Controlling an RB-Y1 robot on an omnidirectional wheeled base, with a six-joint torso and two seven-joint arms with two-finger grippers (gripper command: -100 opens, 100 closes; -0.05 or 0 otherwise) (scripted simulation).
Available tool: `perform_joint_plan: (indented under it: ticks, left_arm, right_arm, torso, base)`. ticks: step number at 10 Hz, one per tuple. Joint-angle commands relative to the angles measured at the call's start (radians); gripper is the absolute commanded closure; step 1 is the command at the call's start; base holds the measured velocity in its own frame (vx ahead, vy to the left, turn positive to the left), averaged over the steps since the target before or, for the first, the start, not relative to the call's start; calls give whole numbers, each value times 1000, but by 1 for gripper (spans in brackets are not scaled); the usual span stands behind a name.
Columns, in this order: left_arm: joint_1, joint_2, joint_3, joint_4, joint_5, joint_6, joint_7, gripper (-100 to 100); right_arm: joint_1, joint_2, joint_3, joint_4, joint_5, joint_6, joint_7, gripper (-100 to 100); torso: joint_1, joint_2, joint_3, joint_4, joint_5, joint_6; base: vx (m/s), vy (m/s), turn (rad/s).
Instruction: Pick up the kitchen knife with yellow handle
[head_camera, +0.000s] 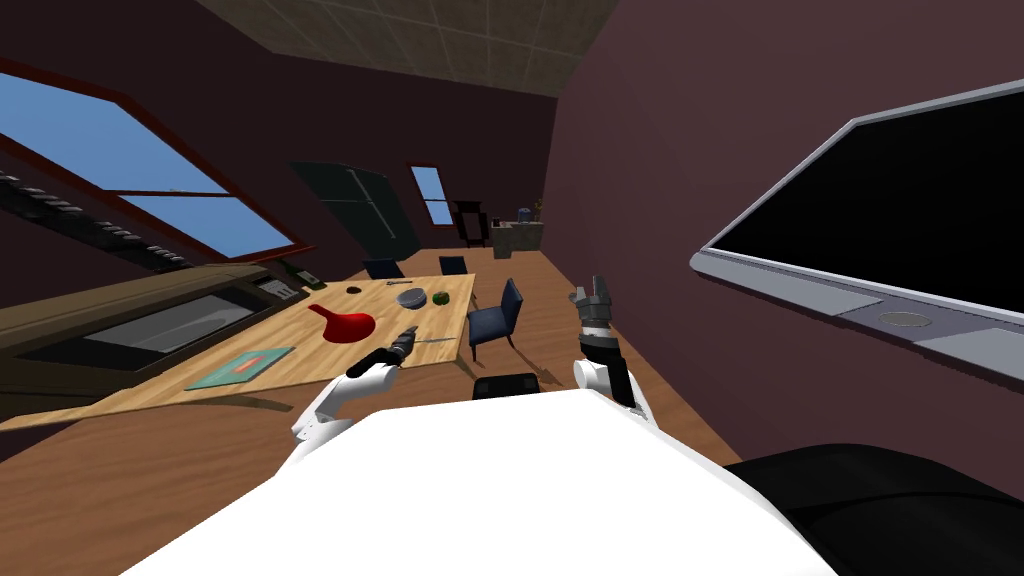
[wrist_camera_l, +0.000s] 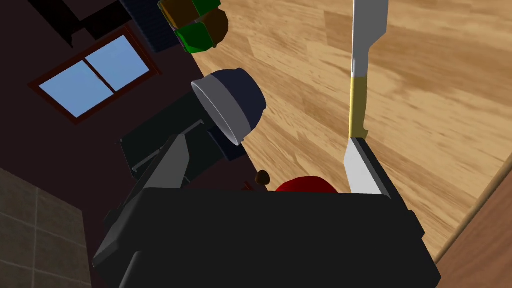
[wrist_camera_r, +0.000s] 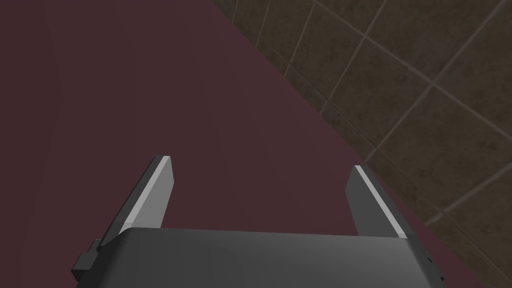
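The knife lies flat on the wood worktop near its edge, with the pale blade pointing away from the left gripper. The butt of its yellow handle sits just at the tip of one finger. That gripper stands wide open, holding nothing, and the knife is off to the side of the gap, not between the fingers.

In the head view the knife shows as a thin sliver at 3 o'clock from the left gripper. A grey bowl sits at 12 o'clock from the gripper, with a green thing just beside it at 3 o'clock. A red utensil lies at 10 o'clock from the gripper, and a teal board at 8 o'clock from that.

The right gripper is raised off the worktop, well apart at 2 o'clock from the left one. Its fingers are spread wide and hold nothing.
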Motion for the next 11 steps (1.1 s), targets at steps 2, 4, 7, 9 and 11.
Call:
perform_joint_plan:
  ticks: [2, 4, 7, 9, 11]
  left_arm:
    - [-13, 14, 12, 36, 26, 77, -5, -100]
    - [-20, 25, 23, 70, 51, 133, -11, -100]
    - [-26, 36, 34, 102, 77, 215, -16, -100]
    - [-32, 47, 45, 133, 103, 274, -21, -100]
    - [-37, 58, 56, 163, 129, 338, -25, -100]
  right_arm:
    - [0, 0, 0, 0, 0, 0, 0, 0]
    - [0, 0, 0, 0, 0, 0, 0, 0]
    - [0, 0, 0, 0, 0, 0, 0, 0]
    - [0, 0, 0, 0, 0, 0, 0, 0]
    - [0, 0, 0, 0, 0, 0, 0, 0]
  torso:
    - [0, 0, 0, 0, 0, 1]
    - [-1, -3, -1, 0, 0, 1]
    - [-1, -1, -1, 0, 0, 1]
    - [0, -2, -1, 0, 0, 0]
    - [0, -2, -1, 0, 0, 0]
  base:
    - [41, -24, -118]
    - [71, -34, -111]
    - [42, -17, -73]
    - [58, -10, -90]
    - [65, -16, -95]
